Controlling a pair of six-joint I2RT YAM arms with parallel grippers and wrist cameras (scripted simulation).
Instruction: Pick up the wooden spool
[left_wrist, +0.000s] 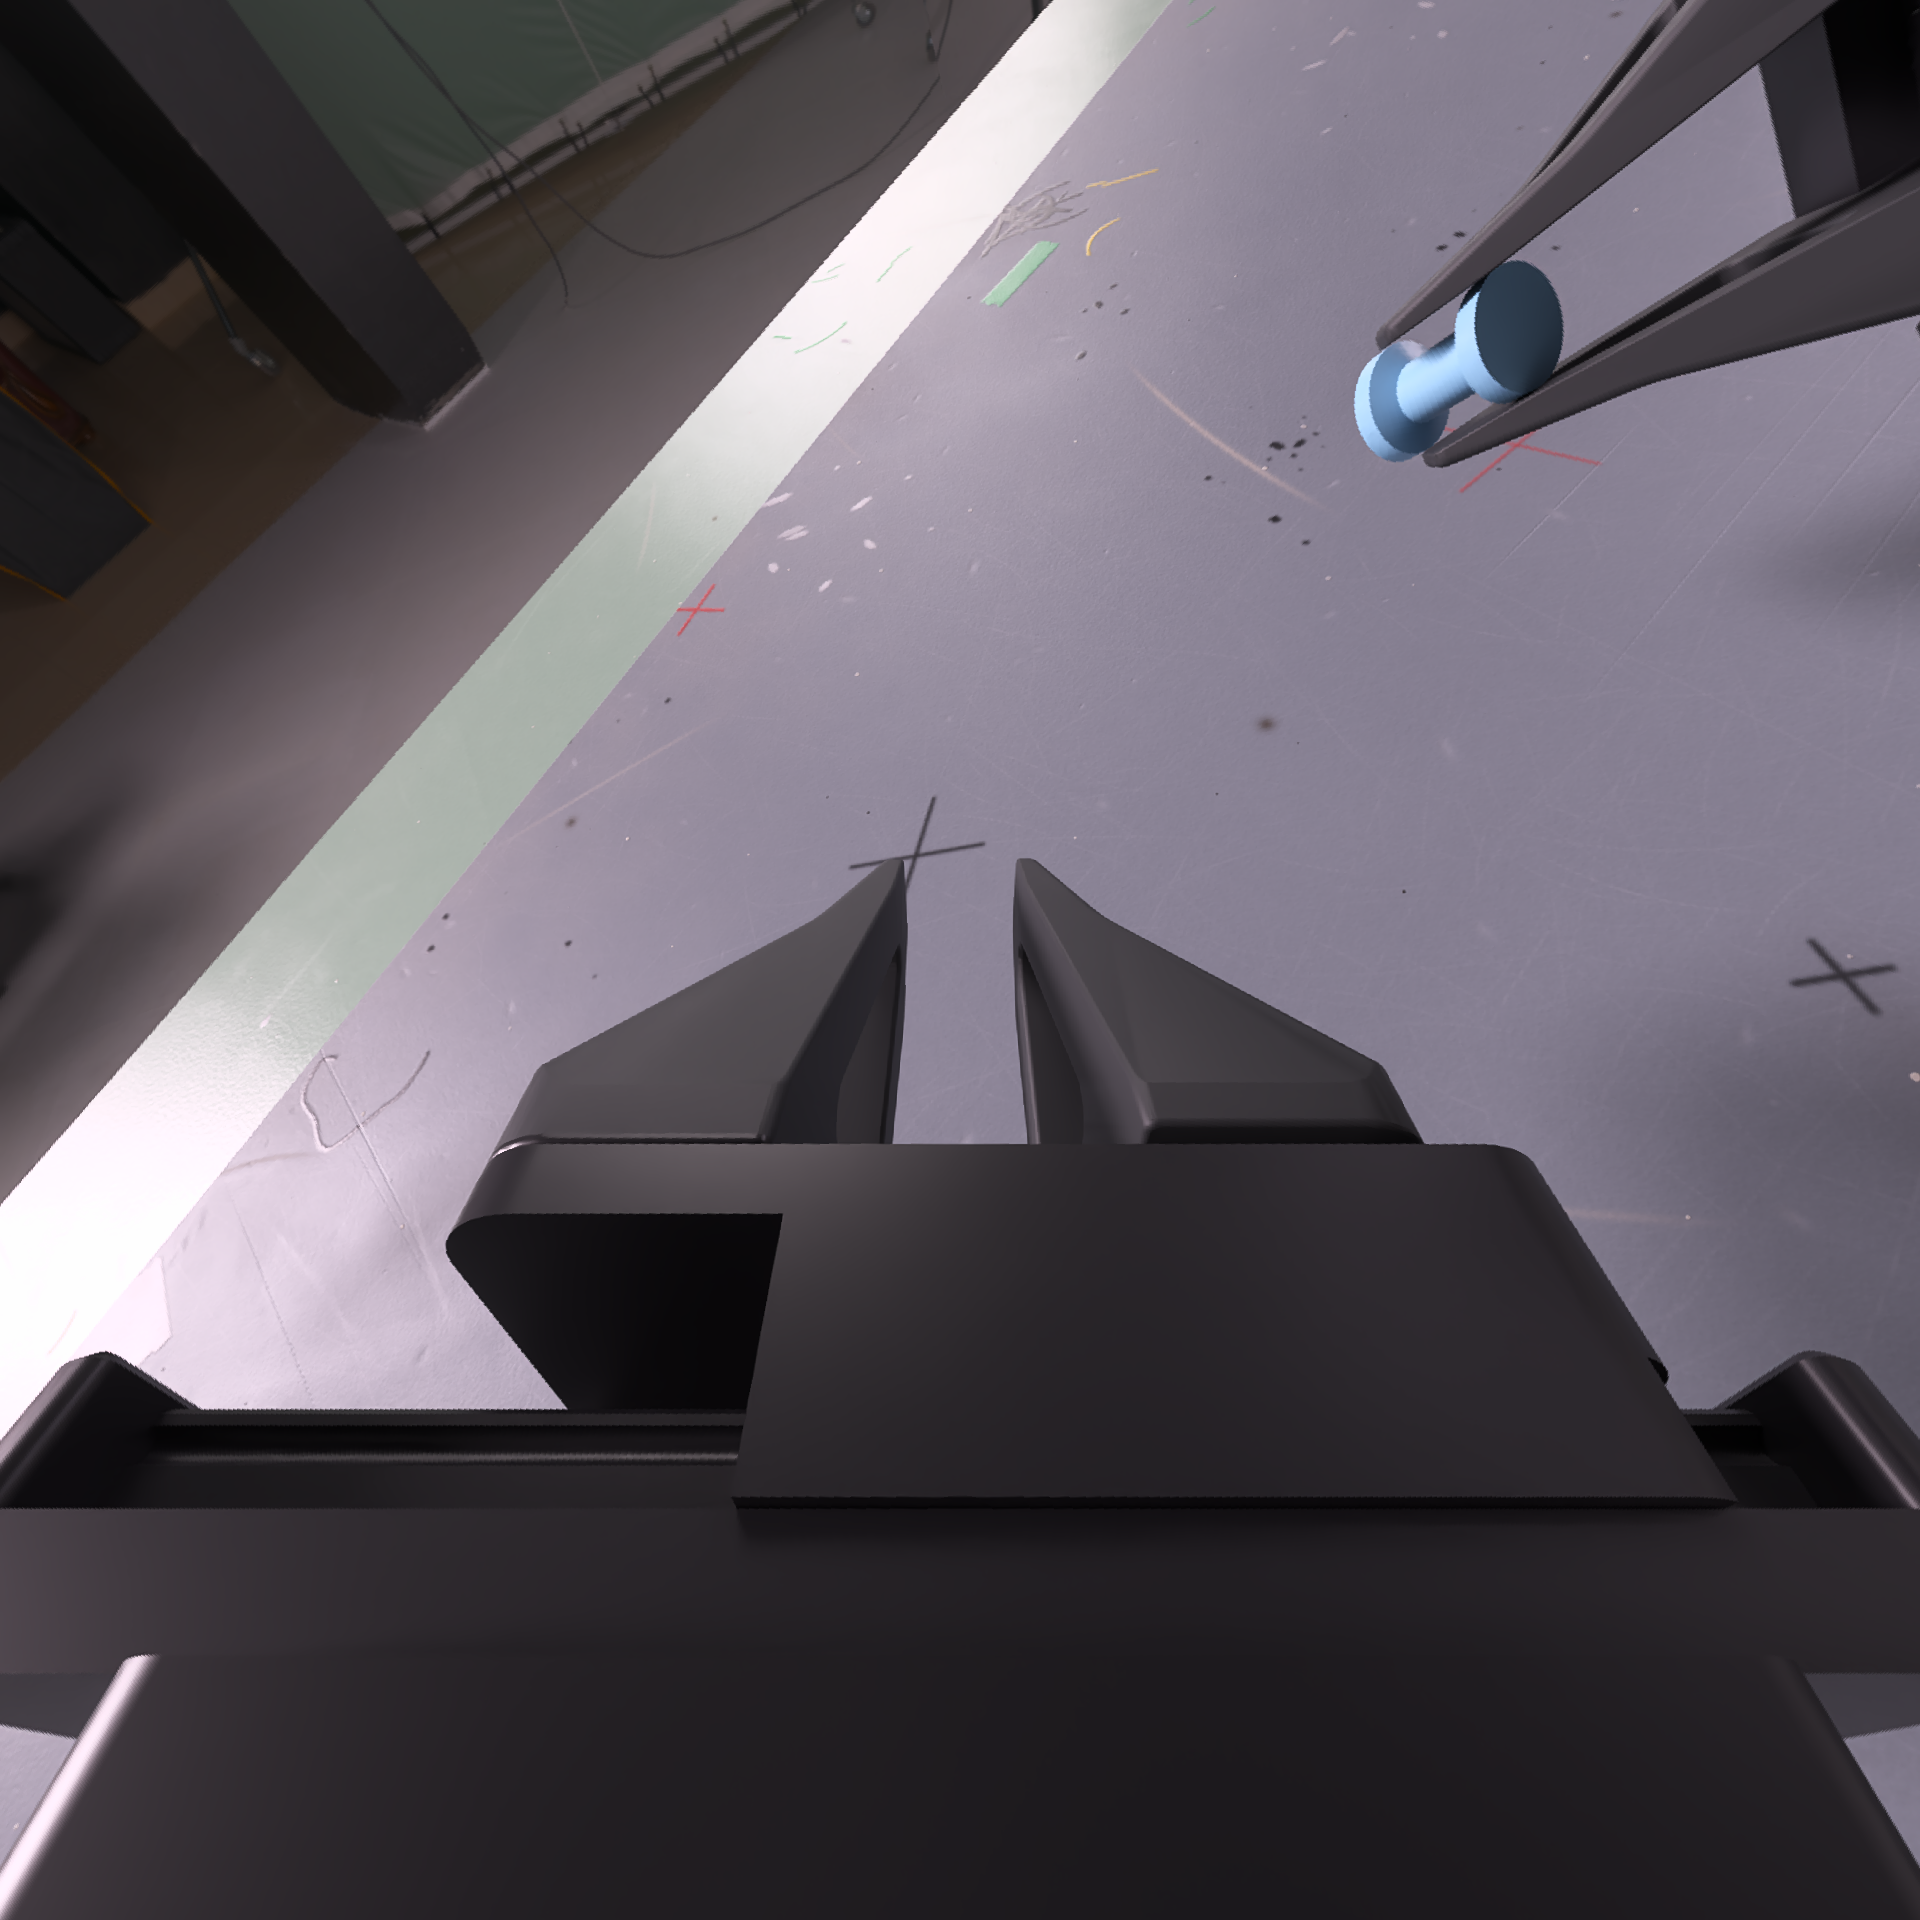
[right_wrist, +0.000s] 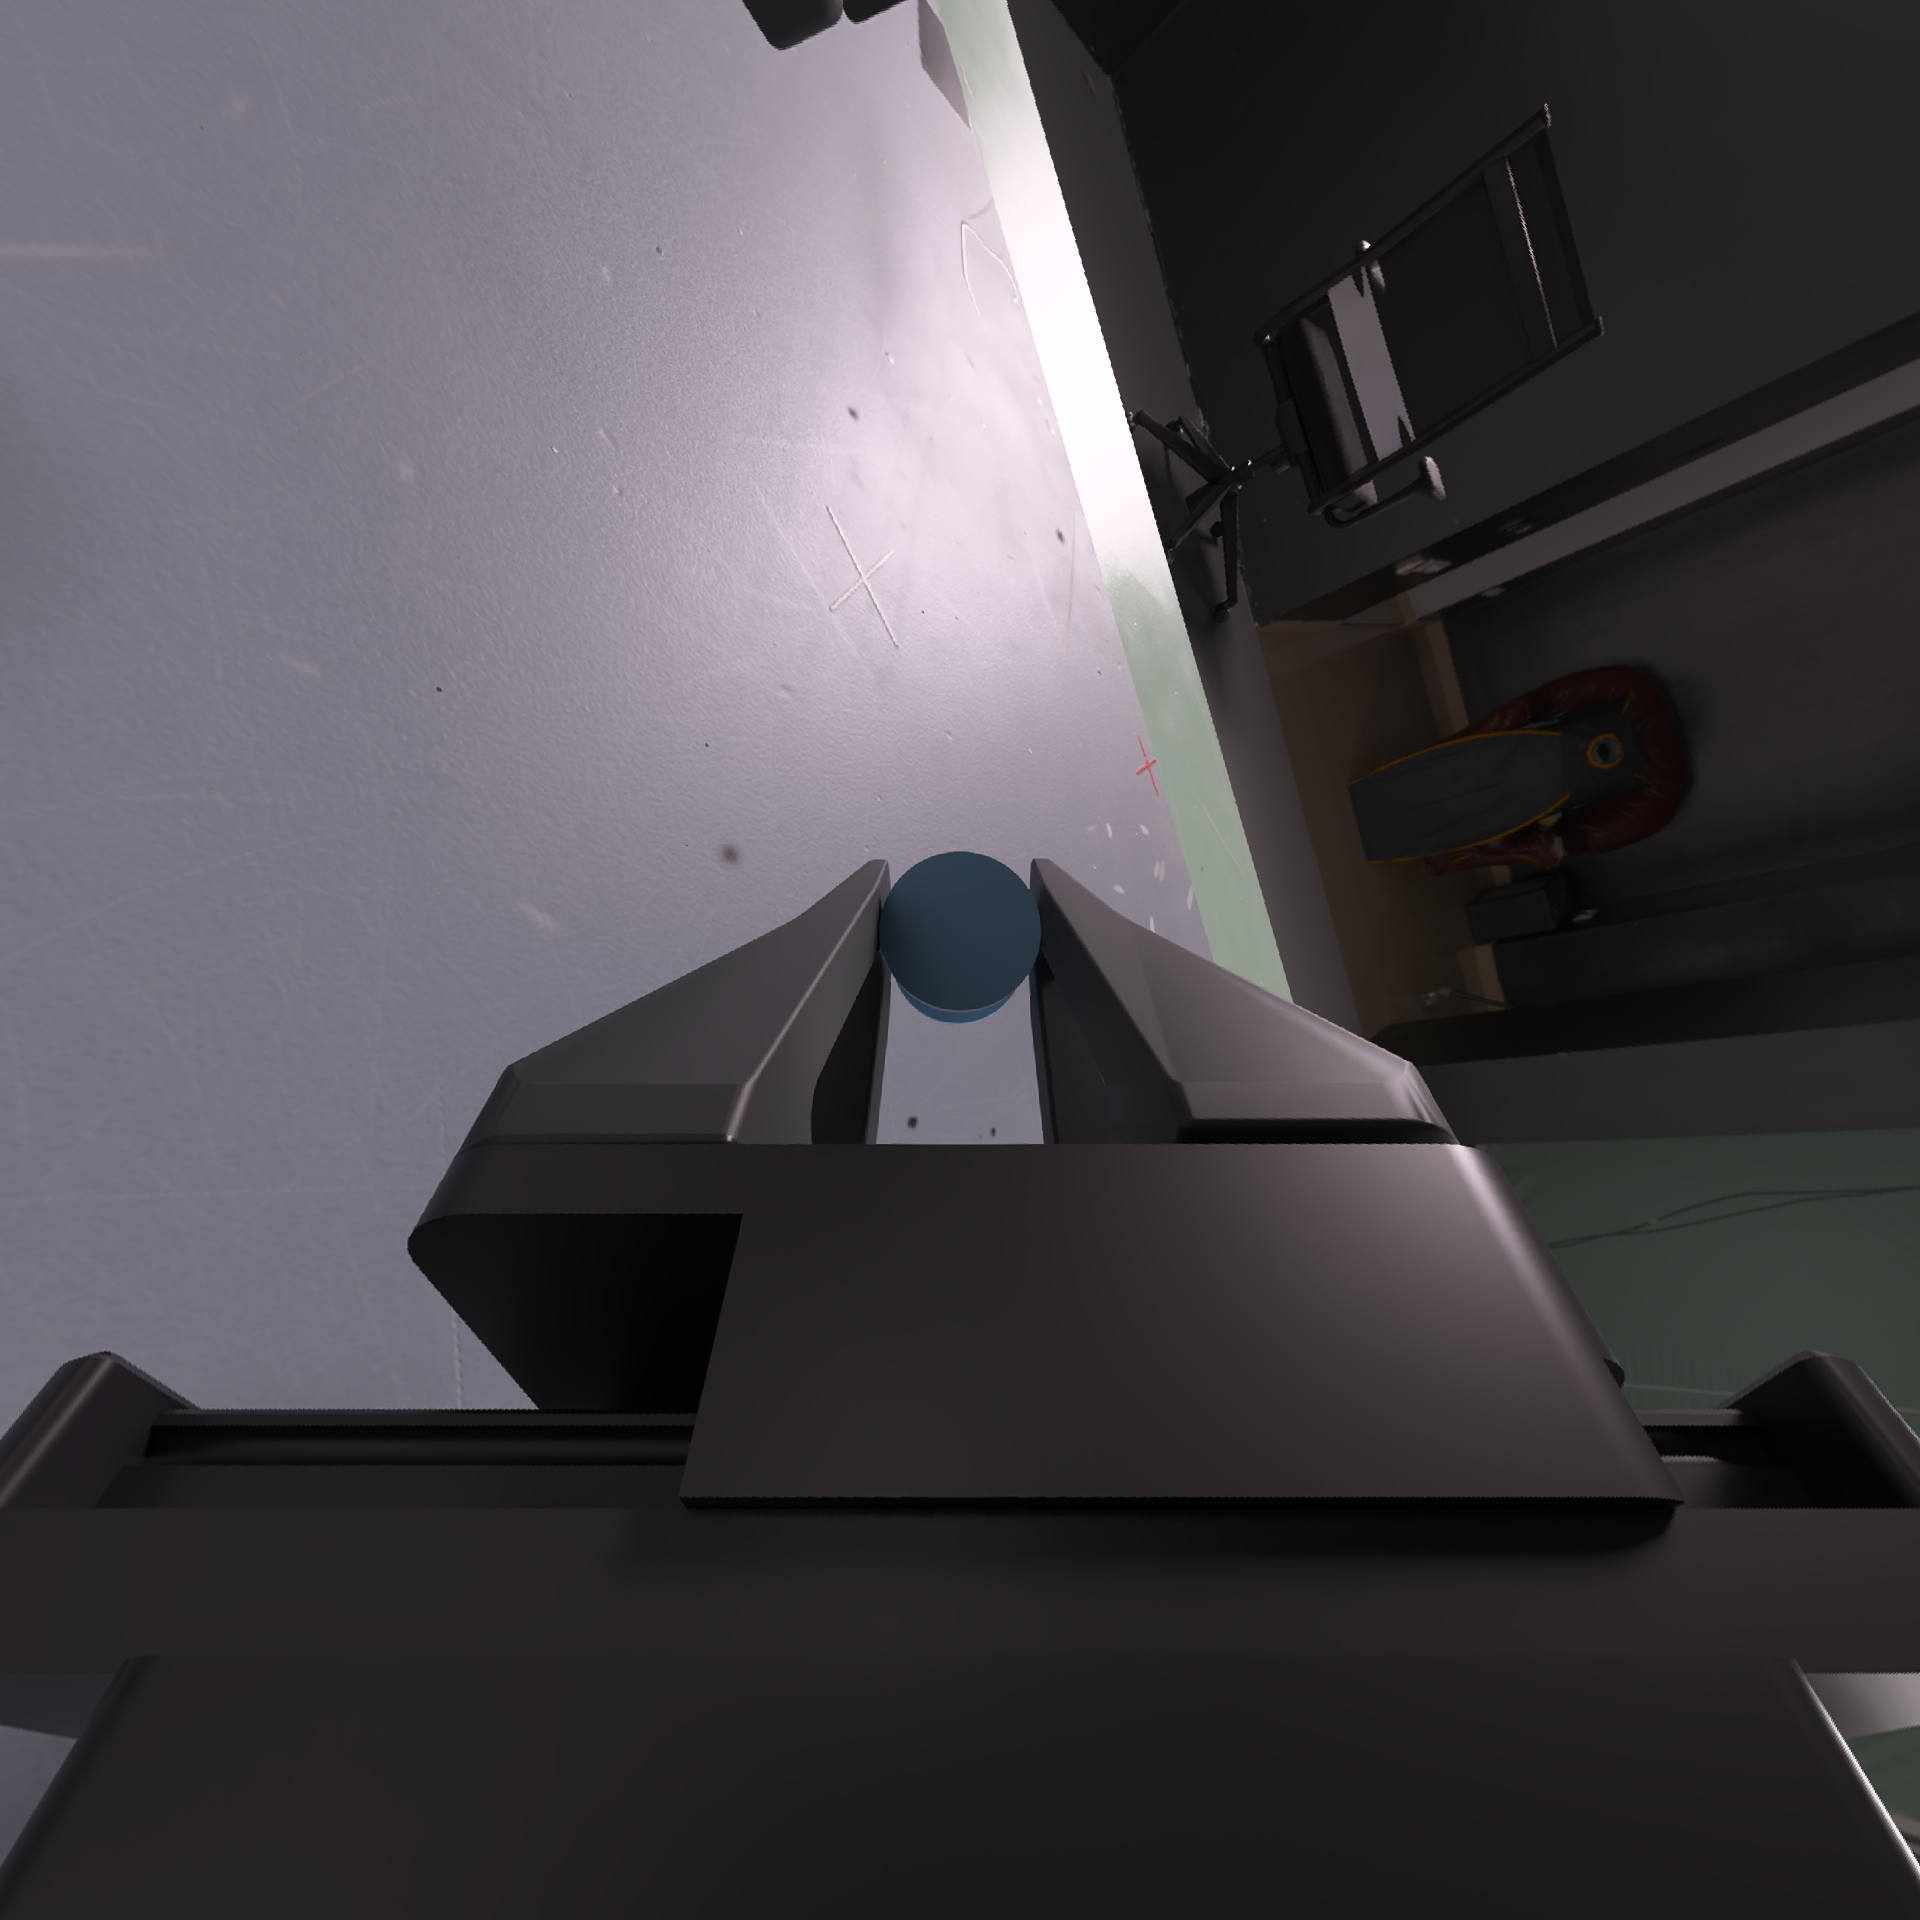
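Observation:
The spool (left_wrist: 1455, 358) is light blue, with two round flanges and a thin waist. In the left wrist view it hangs above the grey table (left_wrist: 1143, 644), clamped between the fingers of my right gripper (left_wrist: 1418, 400) at the upper right. In the right wrist view the spool (right_wrist: 958, 935) shows end-on as a dark blue disc between my right gripper's (right_wrist: 958, 883) fingertips, both fingers touching it. My left gripper (left_wrist: 961, 878) is low over the table, far from the spool, jaws nearly together with a narrow gap and nothing between them.
The grey table carries scratches, black specks, red and black cross marks (left_wrist: 918, 850) and a green tape strip (left_wrist: 1018, 273). Its bright edge (left_wrist: 582, 582) runs diagonally at the left. Beyond the table's edge, in the right wrist view, are an office chair (right_wrist: 1434, 343) and dark furniture.

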